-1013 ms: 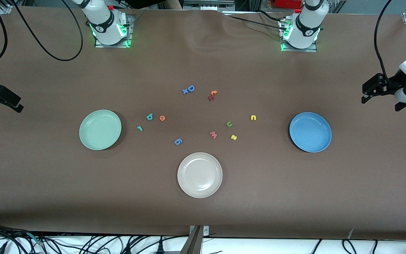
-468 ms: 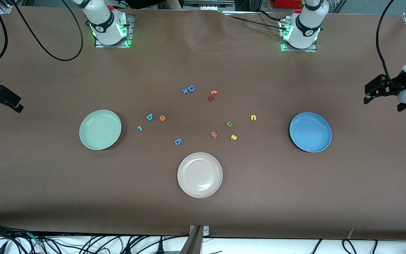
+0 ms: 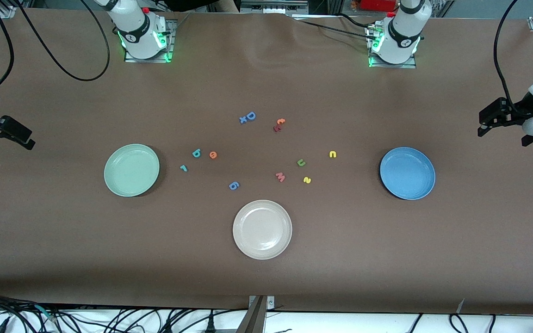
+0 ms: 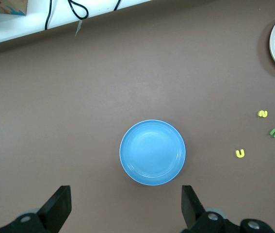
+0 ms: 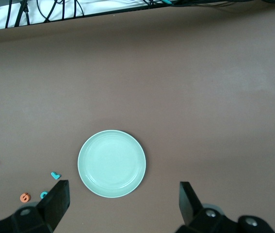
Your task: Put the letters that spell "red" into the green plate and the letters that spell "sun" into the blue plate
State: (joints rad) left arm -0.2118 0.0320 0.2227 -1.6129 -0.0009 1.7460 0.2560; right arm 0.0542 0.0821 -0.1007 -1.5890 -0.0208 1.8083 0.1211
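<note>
Left tool (image 3: 484, 124) and right tool (image 3: 19, 138) hang spread, empty, off the desk's ends; tiny "d" (image 3: 196, 153) and "6" (image 3: 233, 186) probably invite mix-ups.

- A brown table cover (image 3: 266, 277) spans nearly the whole front view, rippled near the bases' edge.
- Black cables (image 3: 109, 319) tangle on a white floor strip along the near edge.
- Even overhead lighting, soft shadows.

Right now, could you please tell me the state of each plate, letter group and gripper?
green plate: empty.
blue plate: empty.
cream plate: empty.
"red" letters: loose on table.
"sun" letters: loose on table.
left gripper: open, holding nothing.
right gripper: open, holding nothing.
</note>
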